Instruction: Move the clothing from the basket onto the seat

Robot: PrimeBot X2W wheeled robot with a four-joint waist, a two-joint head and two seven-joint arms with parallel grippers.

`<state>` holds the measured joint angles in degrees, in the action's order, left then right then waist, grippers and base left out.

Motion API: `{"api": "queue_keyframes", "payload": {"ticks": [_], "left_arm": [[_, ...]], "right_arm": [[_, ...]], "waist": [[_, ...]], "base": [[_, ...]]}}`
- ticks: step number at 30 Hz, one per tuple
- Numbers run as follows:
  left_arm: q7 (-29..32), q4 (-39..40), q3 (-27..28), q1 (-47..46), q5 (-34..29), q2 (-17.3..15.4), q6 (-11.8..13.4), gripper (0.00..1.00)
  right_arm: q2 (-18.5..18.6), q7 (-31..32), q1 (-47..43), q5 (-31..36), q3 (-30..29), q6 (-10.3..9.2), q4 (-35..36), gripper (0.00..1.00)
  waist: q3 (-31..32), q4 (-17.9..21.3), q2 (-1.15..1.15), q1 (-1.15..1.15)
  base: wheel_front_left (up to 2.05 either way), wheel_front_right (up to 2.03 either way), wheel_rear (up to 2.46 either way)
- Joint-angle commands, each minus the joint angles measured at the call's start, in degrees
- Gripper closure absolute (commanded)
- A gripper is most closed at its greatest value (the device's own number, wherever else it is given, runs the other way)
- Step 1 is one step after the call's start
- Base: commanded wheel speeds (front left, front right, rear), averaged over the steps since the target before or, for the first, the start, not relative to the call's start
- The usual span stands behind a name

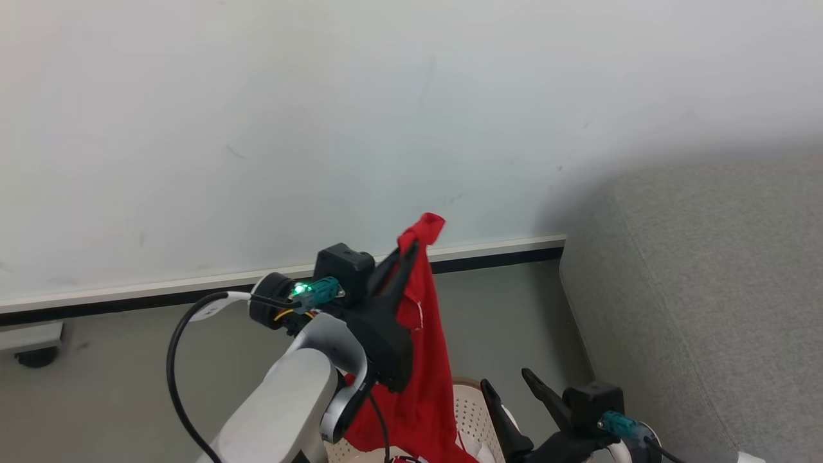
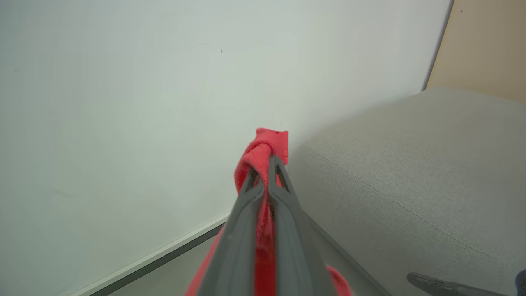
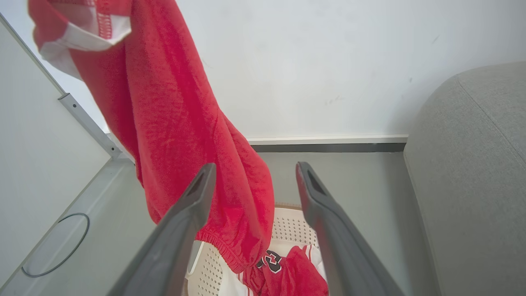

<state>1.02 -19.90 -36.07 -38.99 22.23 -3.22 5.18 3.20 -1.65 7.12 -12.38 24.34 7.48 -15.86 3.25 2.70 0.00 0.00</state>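
Observation:
My left gripper (image 1: 406,252) is shut on a plain red garment (image 1: 424,360) and holds it high, its tips pinching a fold (image 2: 263,152). The cloth hangs down over the cream perforated basket (image 1: 472,415) at the bottom of the head view. In the right wrist view the hanging red garment (image 3: 185,135) shows a white tag near its top, and its elastic hem dangles above the basket (image 3: 287,228). A red jersey with black-white numbers (image 3: 283,265) lies inside. My right gripper (image 1: 508,381) stands open beside the basket, nothing between its fingers (image 3: 193,205). The grey seat (image 1: 707,296) is to the right.
A pale wall (image 1: 321,116) with a white and dark baseboard (image 1: 495,252) stands behind the basket. Grey floor (image 1: 116,379) spreads to the left, where a small dark caster (image 1: 35,355) sits by the wall. The seat's rounded edge (image 2: 394,193) is close on the right.

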Motion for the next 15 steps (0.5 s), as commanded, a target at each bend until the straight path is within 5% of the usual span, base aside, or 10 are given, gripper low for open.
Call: {"api": "queue_keyframes", "payload": {"ticks": [1, 7, 15], "left_arm": [[0.19, 0.58, -0.56, 0.28, 0.46, -0.09, -0.73, 1.00], [1.17, 1.62, -4.32, -1.21, 0.99, -1.32, -7.02, 1.00], [0.78, 3.40, -5.63, -2.35, 1.88, -1.69, -9.28, 1.00]], "right_arm": [[0.38, 0.16, 0.93, 0.08, 0.44, 0.02, -0.08, 0.00], [1.62, 0.24, 2.56, -1.56, 2.04, 0.02, -1.69, 0.00], [2.32, -0.59, 3.61, 0.26, -0.13, 0.02, -4.53, 0.00]], "waist": [[0.14, -0.56, 0.00, 0.00], [0.02, -1.60, 0.00, 0.00], [-0.24, -1.85, 0.00, 0.00]], "base": [[0.00, 0.00, 0.00], [0.00, 0.00, 0.00], [0.00, 0.00, 0.00]]}}
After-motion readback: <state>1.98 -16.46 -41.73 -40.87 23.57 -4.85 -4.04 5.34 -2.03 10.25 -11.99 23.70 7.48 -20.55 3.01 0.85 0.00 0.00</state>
